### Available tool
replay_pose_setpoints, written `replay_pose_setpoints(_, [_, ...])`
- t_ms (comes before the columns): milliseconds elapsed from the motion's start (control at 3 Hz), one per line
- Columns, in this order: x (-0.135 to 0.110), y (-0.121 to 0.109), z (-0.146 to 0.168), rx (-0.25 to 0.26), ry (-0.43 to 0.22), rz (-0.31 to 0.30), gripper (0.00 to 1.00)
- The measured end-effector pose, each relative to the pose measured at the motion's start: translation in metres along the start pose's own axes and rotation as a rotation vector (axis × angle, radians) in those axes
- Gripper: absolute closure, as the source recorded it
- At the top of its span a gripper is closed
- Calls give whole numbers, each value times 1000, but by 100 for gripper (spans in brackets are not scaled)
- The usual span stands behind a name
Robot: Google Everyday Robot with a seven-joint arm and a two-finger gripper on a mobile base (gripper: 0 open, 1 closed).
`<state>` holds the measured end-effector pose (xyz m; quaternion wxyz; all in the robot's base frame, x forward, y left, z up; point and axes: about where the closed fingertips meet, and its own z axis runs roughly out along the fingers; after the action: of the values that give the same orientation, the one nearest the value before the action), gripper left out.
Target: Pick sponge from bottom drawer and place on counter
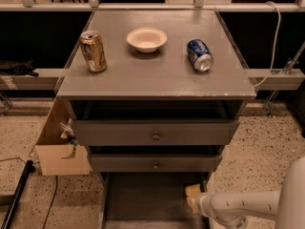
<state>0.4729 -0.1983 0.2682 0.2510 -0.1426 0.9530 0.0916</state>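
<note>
One pale-yellow patch, probably the sponge (pixel 193 191), is at the bottom drawer's (pixel 143 199) three o'clock edge. The gripper (pixel 191 203) is right at it, reaching in from the right; whether it is gripping, I cannot tell.

Place: was seemingly a robotics test lab.
Floor: speckled terrazzo floor (pixel 267 147) lay all round.
Behind the counter (pixel 157 75) far edge: bare metal rails (pixel 143 7) ran.
Below front-left corner: cardboard box (pixel 59 159) stood.
Arm: gripper (pixel 191 198) sat low in the bottom drawer (pixel 147 197).

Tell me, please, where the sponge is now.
The sponge is probably at the right side of the bottom drawer, right at the gripper; whether it is gripped, I cannot tell.
</note>
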Motion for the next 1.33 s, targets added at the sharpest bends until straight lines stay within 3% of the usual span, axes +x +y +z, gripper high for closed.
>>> replay_pose_setpoints(333, [-1,1,-8,-10,-18,5,100])
replay_pose_setpoints(667, [-33,10,-80,44,-183,-131,100])
replay_pose_setpoints(1000, [-49,49,-163,70,-352,-255,100])
replay_pose_setpoints(1333, [-50,111,-257,71,-560,-309,100])
